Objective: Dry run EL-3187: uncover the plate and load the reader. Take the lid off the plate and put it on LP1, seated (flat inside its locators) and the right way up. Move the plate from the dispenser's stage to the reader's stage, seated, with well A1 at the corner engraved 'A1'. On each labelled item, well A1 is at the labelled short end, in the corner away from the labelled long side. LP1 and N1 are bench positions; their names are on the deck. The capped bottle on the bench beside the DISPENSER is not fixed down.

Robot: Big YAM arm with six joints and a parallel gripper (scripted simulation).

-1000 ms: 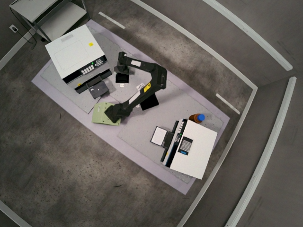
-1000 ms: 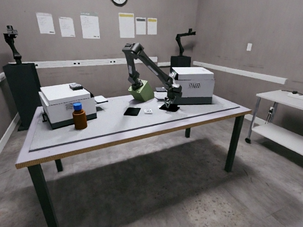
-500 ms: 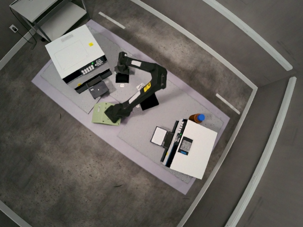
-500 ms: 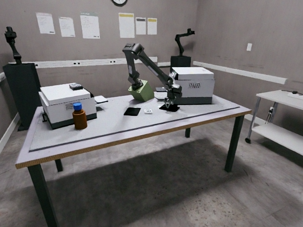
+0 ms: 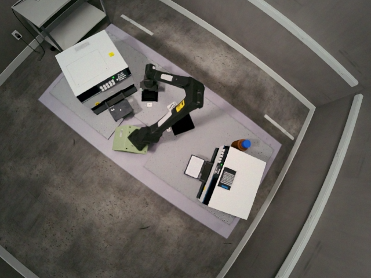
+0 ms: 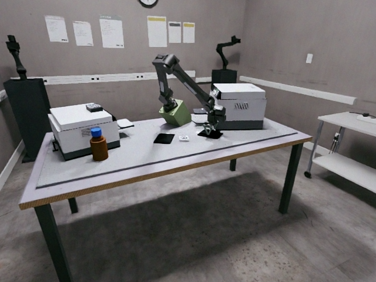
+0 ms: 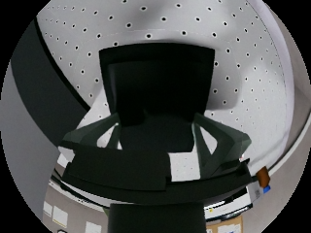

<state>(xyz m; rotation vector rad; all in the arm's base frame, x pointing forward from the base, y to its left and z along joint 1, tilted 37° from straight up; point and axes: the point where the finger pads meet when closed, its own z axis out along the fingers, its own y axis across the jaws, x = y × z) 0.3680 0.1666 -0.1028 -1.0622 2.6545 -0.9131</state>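
Observation:
My gripper (image 5: 149, 90) (image 6: 209, 130) (image 7: 156, 116) is over the black bench position near the reader. Whether it is open or shut on a dark lid is hard to tell against the black base beneath. The black bench position (image 5: 149, 99) (image 6: 219, 134) lies low on the deck; its name is not readable. The plate (image 5: 195, 166) (image 6: 123, 123), white on top, sits on the dispenser's stage; its wells and A1 corner cannot be made out. The reader's stage (image 5: 122, 110) stands out from the reader, dark.
The reader (image 5: 93, 64) (image 6: 242, 106) stands close beside the gripper. The dispenser (image 5: 237, 182) (image 6: 83, 130) is at the other end, with the blue-capped bottle (image 5: 241, 145) (image 6: 99, 147) beside it. Another black bench position (image 5: 184, 125) (image 6: 164, 138) and the green arm base (image 5: 122, 142) (image 6: 179, 113) lie between.

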